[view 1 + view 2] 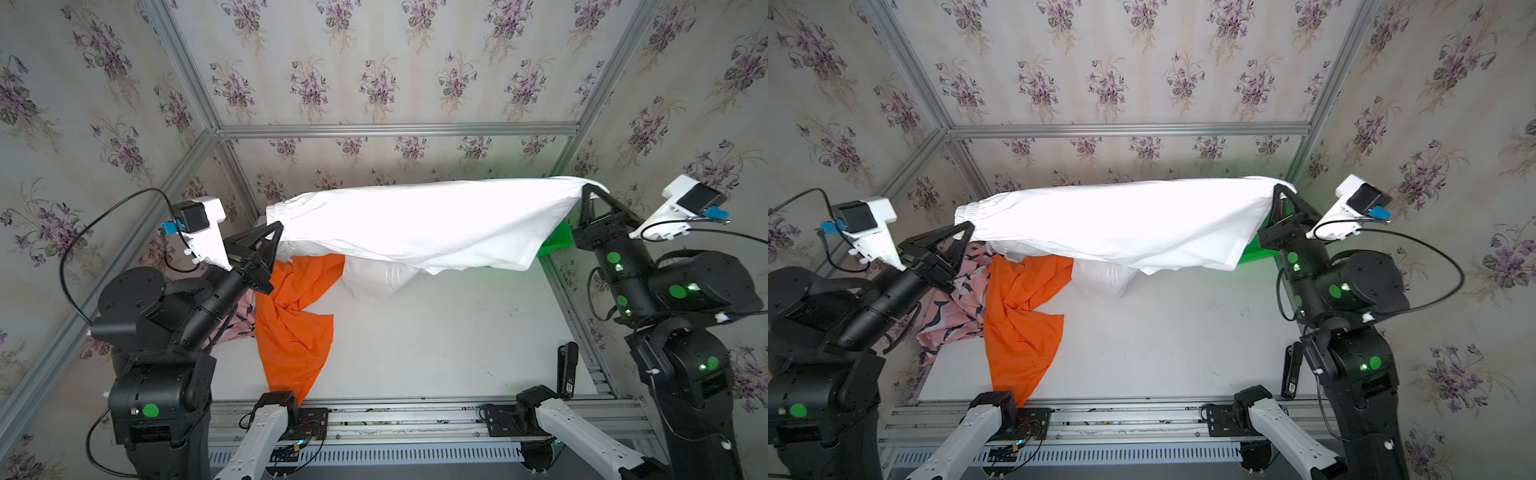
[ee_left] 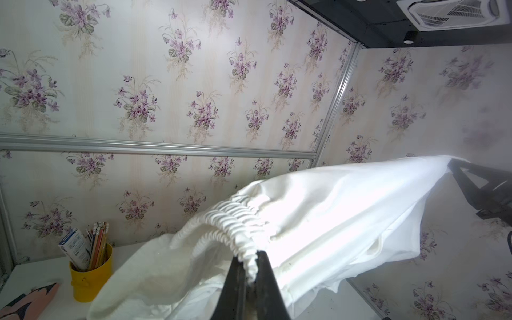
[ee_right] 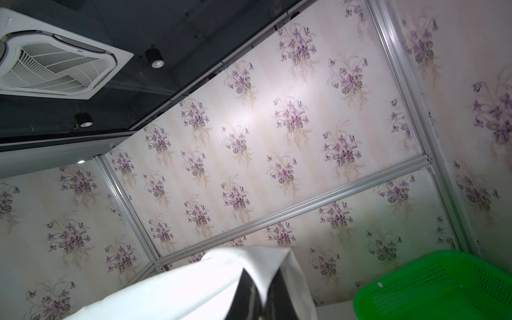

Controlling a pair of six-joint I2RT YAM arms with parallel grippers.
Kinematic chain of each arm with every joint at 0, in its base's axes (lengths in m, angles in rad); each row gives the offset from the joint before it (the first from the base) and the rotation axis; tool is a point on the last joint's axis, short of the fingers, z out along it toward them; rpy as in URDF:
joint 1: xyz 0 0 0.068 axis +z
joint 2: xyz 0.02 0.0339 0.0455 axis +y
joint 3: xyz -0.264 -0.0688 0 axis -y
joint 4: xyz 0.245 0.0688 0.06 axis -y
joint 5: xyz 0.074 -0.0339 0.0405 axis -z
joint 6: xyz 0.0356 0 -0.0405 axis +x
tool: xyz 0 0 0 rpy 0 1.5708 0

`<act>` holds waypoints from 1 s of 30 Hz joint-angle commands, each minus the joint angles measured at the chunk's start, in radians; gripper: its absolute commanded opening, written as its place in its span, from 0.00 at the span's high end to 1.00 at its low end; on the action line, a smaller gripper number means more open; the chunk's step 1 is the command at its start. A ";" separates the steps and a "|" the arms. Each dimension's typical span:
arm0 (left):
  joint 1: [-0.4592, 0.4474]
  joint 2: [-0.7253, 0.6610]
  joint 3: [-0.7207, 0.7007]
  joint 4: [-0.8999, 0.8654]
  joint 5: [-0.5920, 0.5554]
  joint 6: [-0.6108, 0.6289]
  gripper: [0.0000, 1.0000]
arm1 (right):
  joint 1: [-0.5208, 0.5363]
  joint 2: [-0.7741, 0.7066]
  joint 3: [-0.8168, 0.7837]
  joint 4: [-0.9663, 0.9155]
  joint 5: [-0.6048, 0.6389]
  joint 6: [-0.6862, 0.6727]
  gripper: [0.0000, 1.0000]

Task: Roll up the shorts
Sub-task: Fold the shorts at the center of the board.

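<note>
Orange shorts [image 1: 293,324] lay crumpled at front-left of table [image 1: 436,345], reaching its near edge. Pink whale-print shorts [image 1: 955,303] lay beside them, under the L arm. Behind, white shorts [image 1: 415,224] hung stretched above the table btw both tools. Left gripper [image 1: 277,227] was clamped tight on the elastic waistband, right gripper [image 1: 587,188] pinched closed on the opposite end. Green basket [image 3: 432,285] sat far right, yellow cup [image 2: 88,279] w/ pencils far left.
</note>
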 commanded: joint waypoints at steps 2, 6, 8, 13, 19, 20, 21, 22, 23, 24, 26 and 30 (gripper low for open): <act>0.004 0.096 0.101 0.039 0.019 -0.091 1.00 | -0.005 0.139 0.218 -0.007 0.206 -0.118 1.00; 0.003 0.183 0.132 0.082 0.080 -0.180 1.00 | -0.005 0.323 0.404 -0.043 0.248 -0.150 1.00; -0.001 0.221 0.092 0.047 0.078 -0.181 1.00 | -0.005 0.401 0.414 -0.047 0.283 -0.154 1.00; -0.089 0.289 -0.245 0.124 -0.042 -0.141 1.00 | -0.030 0.541 0.225 0.047 0.325 -0.152 1.00; -0.142 0.680 -0.457 0.294 -0.070 -0.119 1.00 | -0.113 0.769 0.001 0.214 0.200 -0.061 1.00; -0.143 0.767 -0.427 0.298 -0.057 -0.105 1.00 | -0.124 0.821 0.002 0.222 0.184 -0.044 1.00; -0.144 0.833 -0.398 0.299 -0.057 -0.093 1.00 | -0.131 0.862 0.009 0.221 0.173 -0.035 1.00; -0.143 0.897 -0.363 0.296 -0.062 -0.083 1.00 | -0.132 0.901 0.018 0.224 0.169 -0.030 1.00; -0.141 0.951 -0.321 0.296 -0.066 -0.078 1.00 | -0.134 0.935 0.035 0.216 0.163 -0.024 1.00; -0.139 0.985 -0.290 0.291 -0.071 -0.070 1.00 | -0.133 0.957 0.048 0.206 0.152 -0.017 1.00; -0.137 1.041 -0.221 0.268 -0.079 -0.058 1.00 | -0.134 0.974 0.063 0.186 0.120 -0.003 1.00; -0.134 1.084 -0.126 0.202 -0.086 -0.028 1.00 | -0.133 0.951 0.055 0.113 0.035 0.031 1.00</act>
